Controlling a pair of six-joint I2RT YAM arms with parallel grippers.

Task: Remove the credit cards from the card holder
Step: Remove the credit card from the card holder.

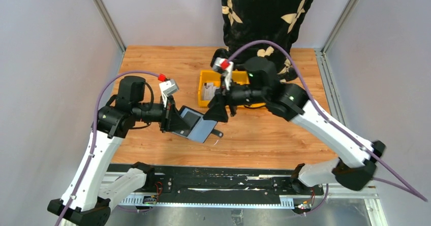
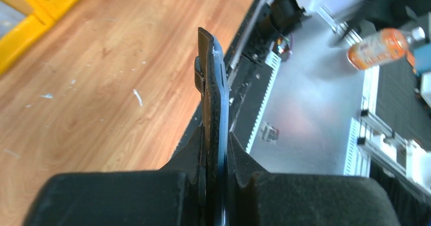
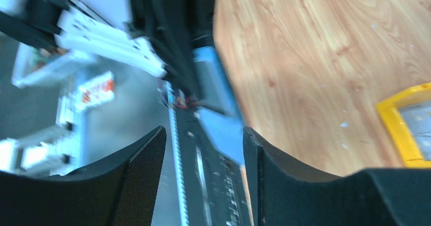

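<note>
While the left jaws are clamping the holder (image 1: 195,125) by its left leaf, keeping it open and off the bench (image 1: 284,139) over the middle, toward the near edge, the right jaws are standing wide apart just beside its free right leaf, gripping nothing. One pale card (image 1: 208,91) seems to be lying in the yellow bin (image 1: 203,74) toward the far edge; whether more are sitting in the blue sleeves I cannot tell. If the right jaws are pinching sleeve and card together, the pull is likely dragging the holder out of the thin left clamp, and a loosened card is risking sliding off the near edge.
</note>
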